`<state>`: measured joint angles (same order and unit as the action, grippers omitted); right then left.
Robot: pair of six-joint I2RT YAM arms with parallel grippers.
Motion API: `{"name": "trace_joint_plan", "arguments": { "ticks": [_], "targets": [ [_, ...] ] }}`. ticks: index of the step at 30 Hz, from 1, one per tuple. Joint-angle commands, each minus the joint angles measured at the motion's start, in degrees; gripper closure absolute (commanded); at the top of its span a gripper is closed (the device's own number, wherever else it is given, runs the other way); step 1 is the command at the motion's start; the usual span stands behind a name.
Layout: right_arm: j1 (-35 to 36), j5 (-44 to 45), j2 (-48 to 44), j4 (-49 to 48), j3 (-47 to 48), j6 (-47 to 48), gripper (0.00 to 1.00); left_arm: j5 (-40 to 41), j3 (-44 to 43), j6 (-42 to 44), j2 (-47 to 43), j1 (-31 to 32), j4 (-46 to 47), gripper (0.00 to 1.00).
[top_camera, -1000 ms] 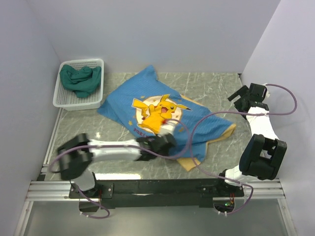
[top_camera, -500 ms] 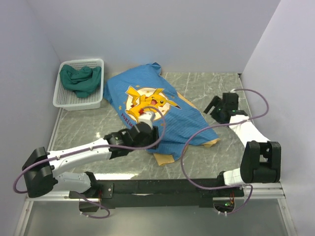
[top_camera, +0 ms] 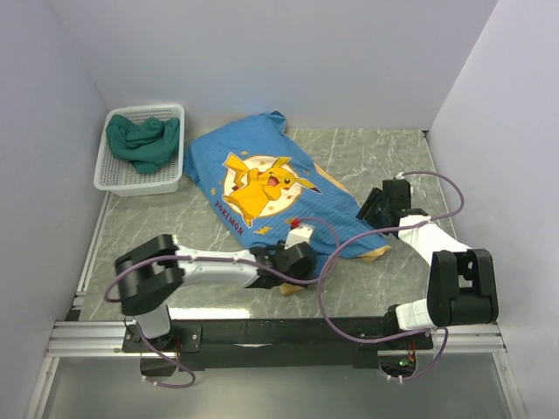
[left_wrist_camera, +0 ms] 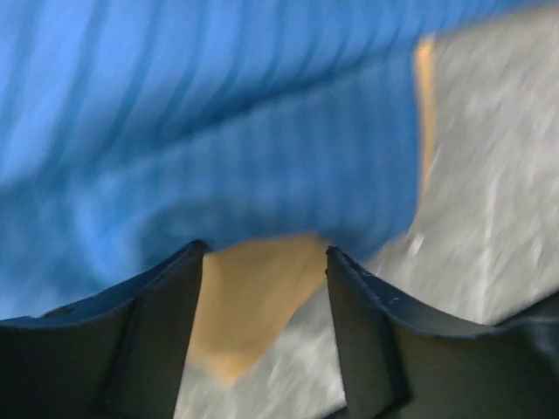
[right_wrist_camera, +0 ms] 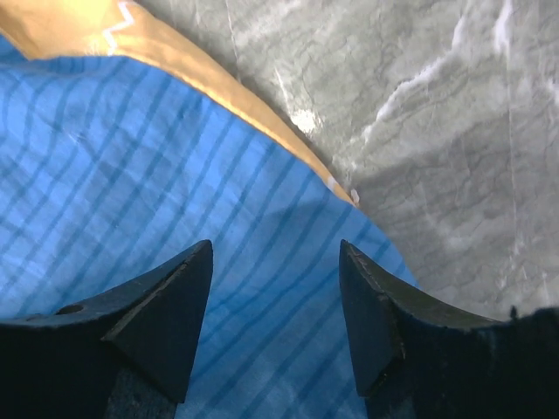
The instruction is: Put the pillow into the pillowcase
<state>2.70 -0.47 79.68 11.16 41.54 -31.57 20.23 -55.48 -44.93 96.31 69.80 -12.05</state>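
1. The grey marbled counter (top_camera: 157, 227) carries everything.
2. The pillowcase (top_camera: 327, 214) lies spread on it, blue stripes and yellow cartoon print facing up. Its long axis runs from the far left down to the near right. Mustard lining peeks out along its near and right edges, so the mouth is probably at that end.
3. No cream pillow shows in any view. Whether it is already under or inside the pillowcase, I cannot tell.
4. A white basket (top_camera: 113, 179) holding green cloth (top_camera: 140, 140) sits just left of the pillowcase's far end.
5. The left pincer (left_wrist_camera: 266, 253) is at the pillowcase's near edge, jaws apart and gripping nothing. A lining flap lies just ahead between them, though that view is blurred.
6. The right pincer (right_wrist_camera: 275, 249) hovers over the pillowcase's right corner, jaws apart and empty, above striped cloth beside the yellow hem. Both arms sit close to the mouth end.
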Motion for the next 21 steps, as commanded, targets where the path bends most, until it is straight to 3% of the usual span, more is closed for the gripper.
{"name": "trace_joint_plan", "arguments": {
  "ticks": [1, 3, 5, 8, 10, 15, 18, 21],
  "targets": [
    [-0.15, 0.92, 0.12, -2.46, 0.47, 1.07, 0.33, 4.20, -6.48, -1.83, 6.41, 0.07, 4.49, 0.31],
    [0.02, 0.65, 0.13, -3.07, 0.30, 0.90, 0.33, 5.86, -6.57, -2.44, 7.22, 0.16, 5.28, 0.30],
    [-0.15, -1.55, 0.39, -3.68, -0.05, 0.72, 0.33, 6.49, -6.74, -2.45, 7.92, 0.16, 5.29, 0.37],
    [0.11, -3.92, 1.00, -4.74, -0.49, 0.28, 0.38, 7.28, -6.83, -2.18, 8.28, -0.10, 2.66, 0.77],
    [0.11, -4.45, 1.27, -5.00, -0.41, 0.02, 0.53, 7.02, -5.52, -2.36, 4.61, -0.10, 0.47, 0.99],
    [-0.06, -3.58, 2.14, -4.48, 1.26, 0.37, 0.86, 6.58, 3.70, -3.67, -10.86, -0.10, -7.44, 0.99],
    [-0.94, -3.66, 3.20, -4.30, 2.75, -0.24, 0.98, 5.70, 7.84, -5.25, -21.32, -0.10, -13.16, 0.99],
    [-1.73, -3.05, 3.90, -4.04, 3.90, -0.68, 1.00, 4.82, 10.65, -7.71, -28.36, -0.19, -18.33, 0.99]
  ]
}}
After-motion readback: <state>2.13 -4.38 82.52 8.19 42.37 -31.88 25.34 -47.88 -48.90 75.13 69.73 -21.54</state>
